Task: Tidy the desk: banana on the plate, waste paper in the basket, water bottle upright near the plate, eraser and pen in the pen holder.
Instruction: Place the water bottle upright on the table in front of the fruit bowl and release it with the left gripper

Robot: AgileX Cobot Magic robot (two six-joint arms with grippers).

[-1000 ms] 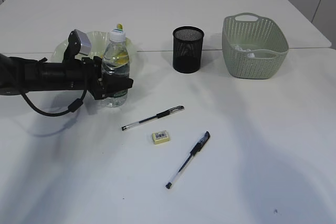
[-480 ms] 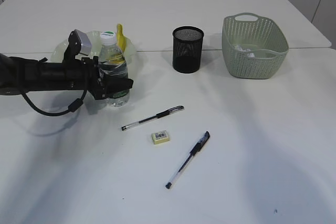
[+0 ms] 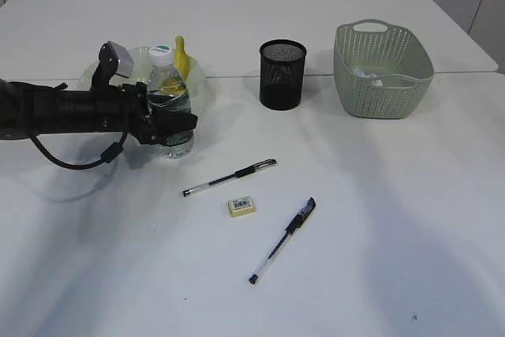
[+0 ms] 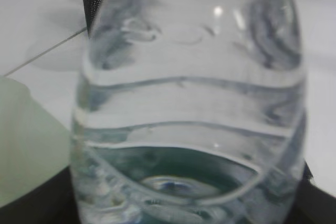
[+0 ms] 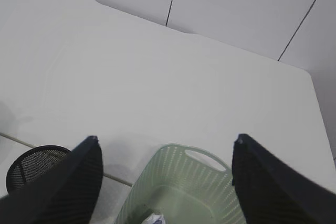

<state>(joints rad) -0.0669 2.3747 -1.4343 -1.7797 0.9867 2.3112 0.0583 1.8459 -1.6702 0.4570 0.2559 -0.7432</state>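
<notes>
Two pens (image 3: pixel 230 177) and the eraser (image 3: pixel 241 206) lie mid-frame, bare desk (image 3: pixel 379 226) around. The left gripper (image 3: pixel 175 125) brackets the upright water bottle (image 3: pixel 170 104), grip uncertain; the right gripper (image 5: pixel 165 182) gapes

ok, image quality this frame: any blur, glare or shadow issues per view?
Exterior view: sharp, even light, soft shadows on the desk. Left wrist view: water bottle fills the frame, too close, soft focus, small glints on the plastic, background warped through it. Right wrist view: the basket fairly crisp, the right gripper's fingers dark and slightly soft at the bottom.
</notes>
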